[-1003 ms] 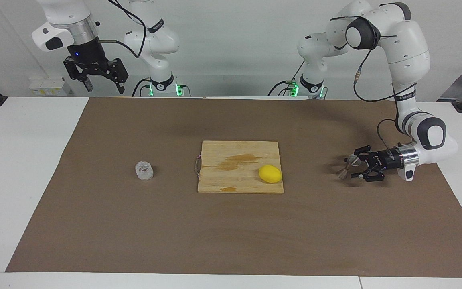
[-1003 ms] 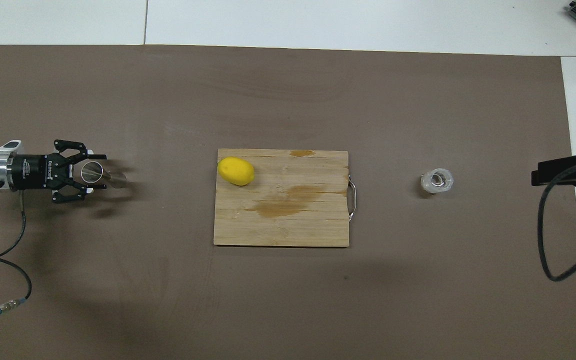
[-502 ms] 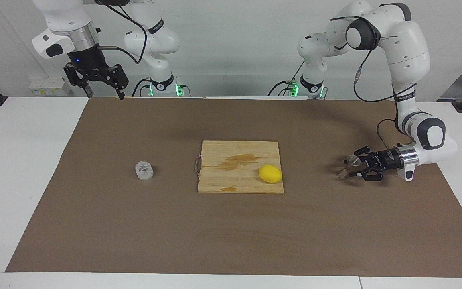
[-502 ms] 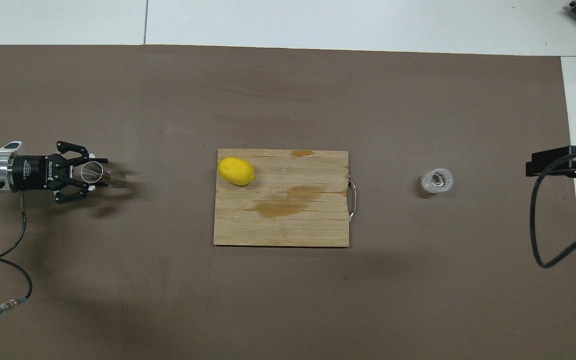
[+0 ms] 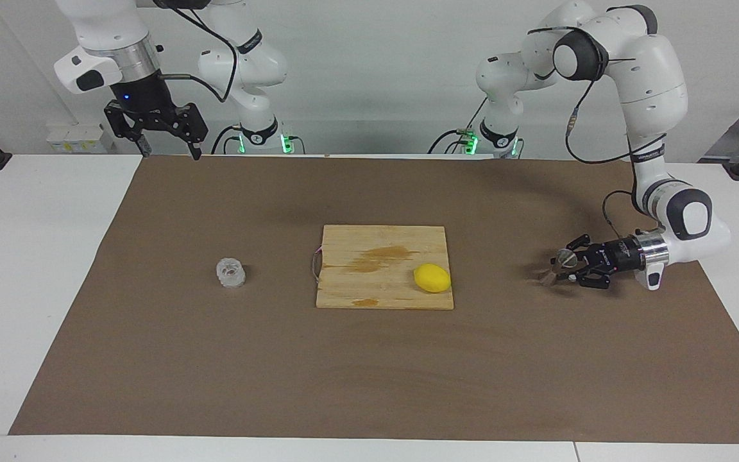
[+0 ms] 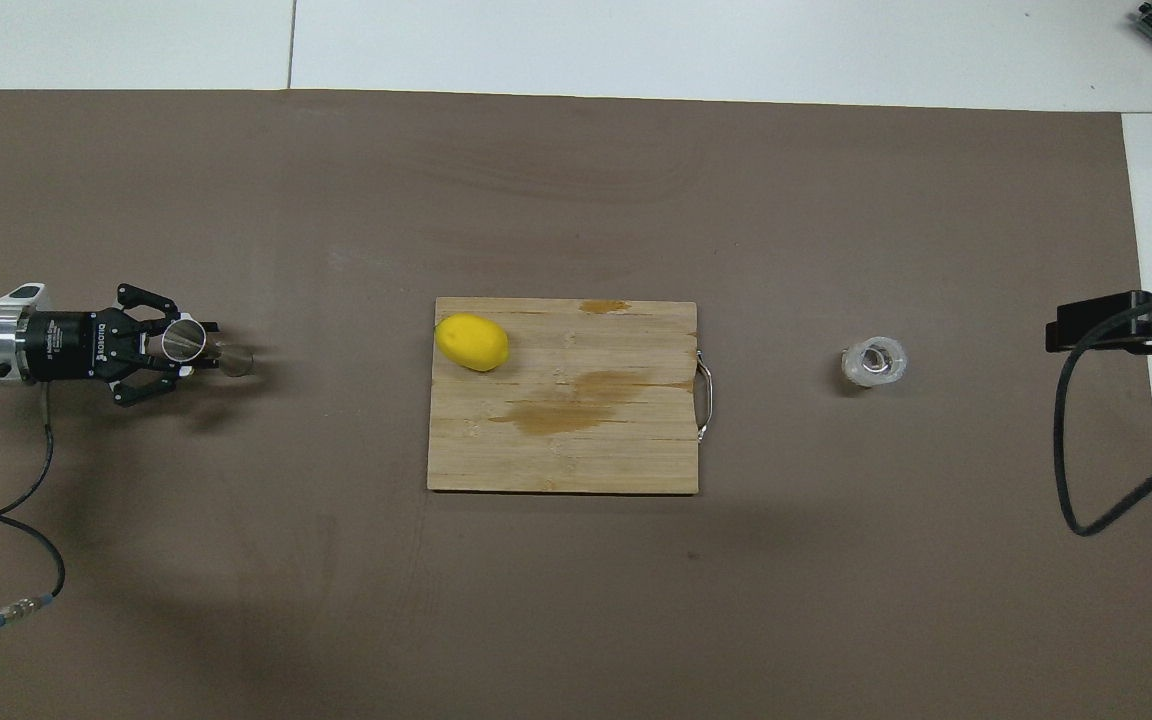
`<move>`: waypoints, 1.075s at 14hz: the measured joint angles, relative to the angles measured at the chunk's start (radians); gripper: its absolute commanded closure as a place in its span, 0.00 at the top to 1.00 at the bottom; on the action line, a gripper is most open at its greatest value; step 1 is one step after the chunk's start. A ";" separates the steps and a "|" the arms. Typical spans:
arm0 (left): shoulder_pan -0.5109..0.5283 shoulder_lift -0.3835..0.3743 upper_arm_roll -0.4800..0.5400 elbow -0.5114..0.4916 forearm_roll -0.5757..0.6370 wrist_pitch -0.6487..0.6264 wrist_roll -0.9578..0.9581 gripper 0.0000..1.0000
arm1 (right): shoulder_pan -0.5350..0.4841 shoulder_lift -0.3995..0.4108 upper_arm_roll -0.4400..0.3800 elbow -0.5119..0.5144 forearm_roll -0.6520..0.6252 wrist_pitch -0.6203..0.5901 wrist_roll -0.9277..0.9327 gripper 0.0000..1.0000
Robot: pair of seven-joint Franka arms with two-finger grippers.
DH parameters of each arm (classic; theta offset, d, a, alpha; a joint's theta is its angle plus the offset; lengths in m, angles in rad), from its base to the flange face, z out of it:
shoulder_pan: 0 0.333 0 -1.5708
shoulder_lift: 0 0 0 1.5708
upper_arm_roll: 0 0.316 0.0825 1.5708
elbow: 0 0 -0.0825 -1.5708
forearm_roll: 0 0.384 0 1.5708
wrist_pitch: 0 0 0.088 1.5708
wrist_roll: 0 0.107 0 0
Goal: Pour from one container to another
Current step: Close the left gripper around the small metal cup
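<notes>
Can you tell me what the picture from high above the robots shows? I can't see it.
The left claw is around a silvery metal jigger at its end of the brown mat. A lemon lies on a wooden board mid-table; a clear glass cup stands alone.

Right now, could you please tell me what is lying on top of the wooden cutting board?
A yellow lemon lies on the cutting board, at a corner toward the left arm's end. The rest shows only brownish stains. Whatever is under the board is covered.
</notes>
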 measured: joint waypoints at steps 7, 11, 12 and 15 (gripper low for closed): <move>0.006 0.027 0.004 -0.001 -0.039 -0.037 0.001 0.14 | 0.000 0.000 0.000 -0.002 0.000 0.000 0.000 1.00; 0.008 0.029 0.003 -0.001 -0.067 -0.051 0.002 0.15 | -0.002 0.000 -0.003 -0.007 0.000 0.000 0.000 1.00; 0.008 0.029 0.002 -0.001 -0.081 -0.058 0.002 0.15 | -0.002 0.000 -0.003 -0.008 0.000 0.000 0.000 1.00; 0.008 0.029 -0.002 -0.001 -0.123 -0.085 0.006 0.15 | 0.000 0.000 0.000 -0.009 0.000 0.000 0.001 1.00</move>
